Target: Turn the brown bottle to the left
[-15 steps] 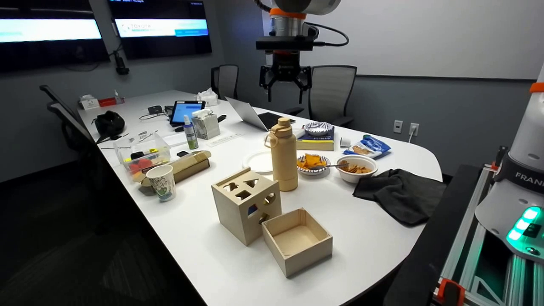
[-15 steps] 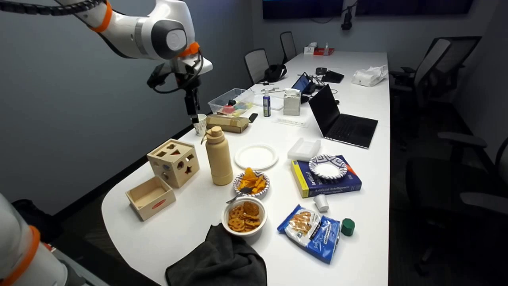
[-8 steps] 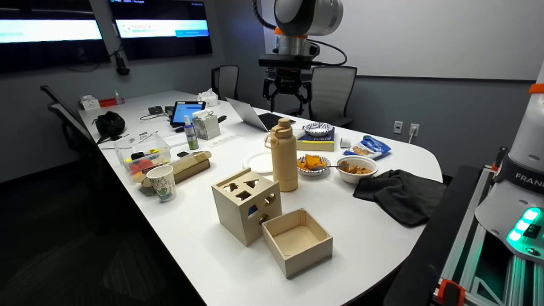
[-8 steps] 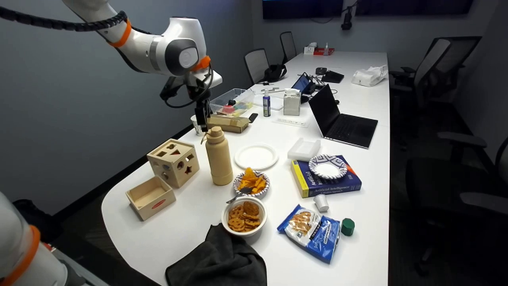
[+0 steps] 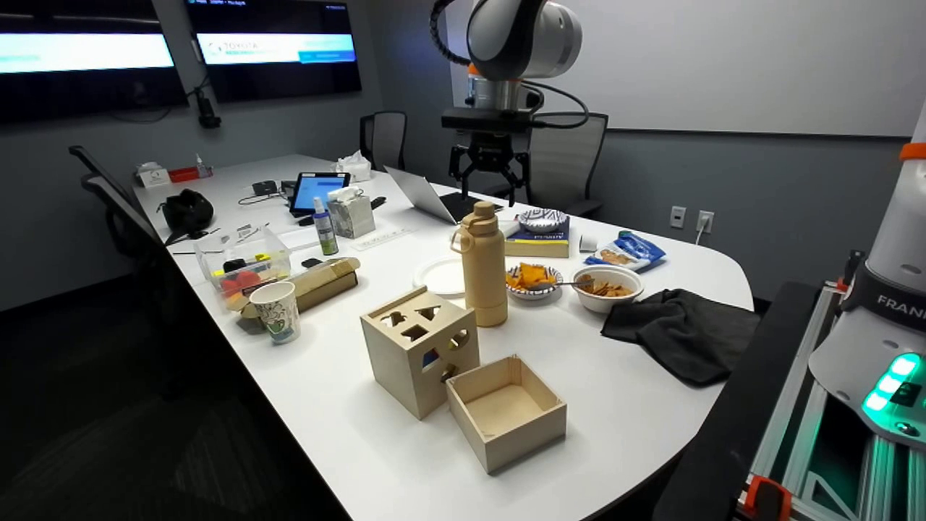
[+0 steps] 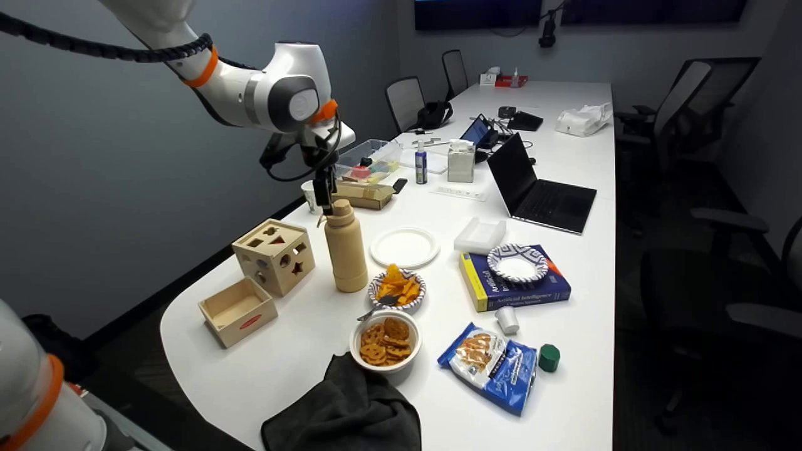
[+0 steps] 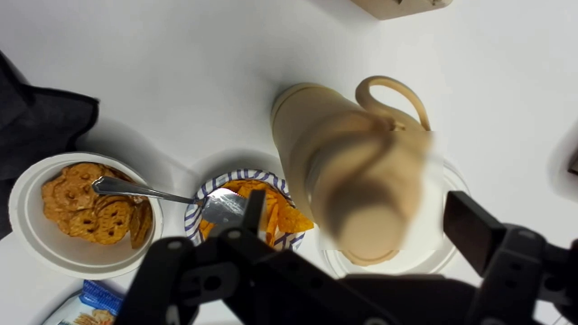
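Note:
The brown bottle, tan with a loop handle on its cap, stands upright on the table in both exterior views (image 5: 485, 271) (image 6: 346, 254). In the wrist view the bottle (image 7: 311, 122) is seen from above, its cap blurred and its handle loop pointing to the upper right. My gripper (image 5: 488, 194) is open and empty, with its fingers pointing down at about cap height. The gripper also shows beside the cap in an exterior view (image 6: 326, 205). In the wrist view the cap appears between the gripper's spread fingers (image 7: 363, 216), with gaps on both sides. No contact is visible.
A wooden shape box (image 5: 419, 354) and an open wooden tray (image 5: 506, 412) stand near the bottle. A chip bowl (image 6: 398, 289) is close beside it, with a cracker bowl (image 6: 385, 341) and spoon. A white plate (image 6: 405, 247) lies behind. A dark cloth (image 6: 344, 413) lies in front.
My arm and open gripper have come down from well above the bottle to about its cap, moving slightly right in one exterior view. The bottle and other objects have not moved.

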### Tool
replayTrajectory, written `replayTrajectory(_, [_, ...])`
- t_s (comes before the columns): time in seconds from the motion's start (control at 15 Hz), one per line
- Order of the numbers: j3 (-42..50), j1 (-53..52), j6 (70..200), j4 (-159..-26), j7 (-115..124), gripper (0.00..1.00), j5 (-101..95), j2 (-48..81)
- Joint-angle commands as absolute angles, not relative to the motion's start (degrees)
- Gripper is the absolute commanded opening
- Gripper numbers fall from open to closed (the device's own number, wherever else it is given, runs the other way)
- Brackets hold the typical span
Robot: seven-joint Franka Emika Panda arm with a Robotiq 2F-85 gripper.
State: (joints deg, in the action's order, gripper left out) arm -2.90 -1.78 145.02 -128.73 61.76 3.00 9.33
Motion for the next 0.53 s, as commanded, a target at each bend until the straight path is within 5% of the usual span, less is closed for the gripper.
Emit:
replayTrajectory(0.0, [-1.69, -3.25, 145.30, -126.83, 62.73, 1.00, 3.74, 10.56])
replayTrajectory(0.13, [-1.57, -3.42, 145.18, -126.18, 62.70, 1.00, 3.73, 10.98])
replayTrajectory(0.2, [-1.52, -3.51, 145.08, -125.90, 62.76, 0.75, 3.68, 11.19])
replayTrajectory(0.47, [-1.24, -3.67, 144.80, -125.25, 62.86, 0.49, 3.64, 11.78])
